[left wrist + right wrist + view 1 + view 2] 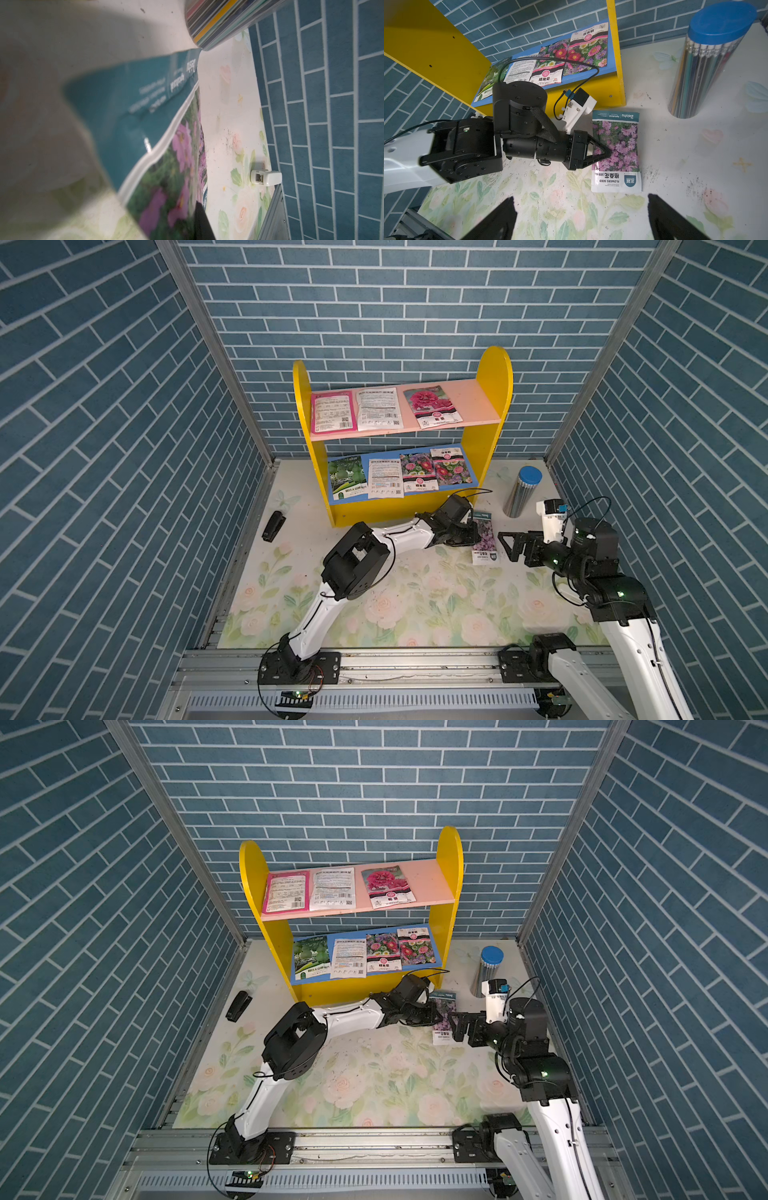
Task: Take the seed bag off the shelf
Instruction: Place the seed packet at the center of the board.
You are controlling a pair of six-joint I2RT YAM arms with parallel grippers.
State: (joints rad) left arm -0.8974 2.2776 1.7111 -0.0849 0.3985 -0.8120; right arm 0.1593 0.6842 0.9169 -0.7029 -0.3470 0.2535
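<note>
The seed bag (485, 540) (445, 1016), teal-topped with purple flowers, lies off the shelf on the floral mat, just in front of the shelf's right foot. My left gripper (473, 532) (434, 1013) (608, 153) is shut on the bag's left edge. Up close in the left wrist view the bag (166, 145) fills part of the frame beside one black finger (202, 224). My right gripper (505, 547) (455, 1027) (581, 204) stands open and holds nothing, a little to the right of the bag (616, 149). The shelf (494, 377) (451, 853) (614, 62) stands against the back wall.
Three seed packets lie on the pink upper board (471, 404), several on the blue lower board (468, 470). A clear pencil tube with a blue lid (521, 494) (708, 62) stands right of the shelf. A black stapler (273, 526) lies at the left, a small white device (266, 177) by the wall.
</note>
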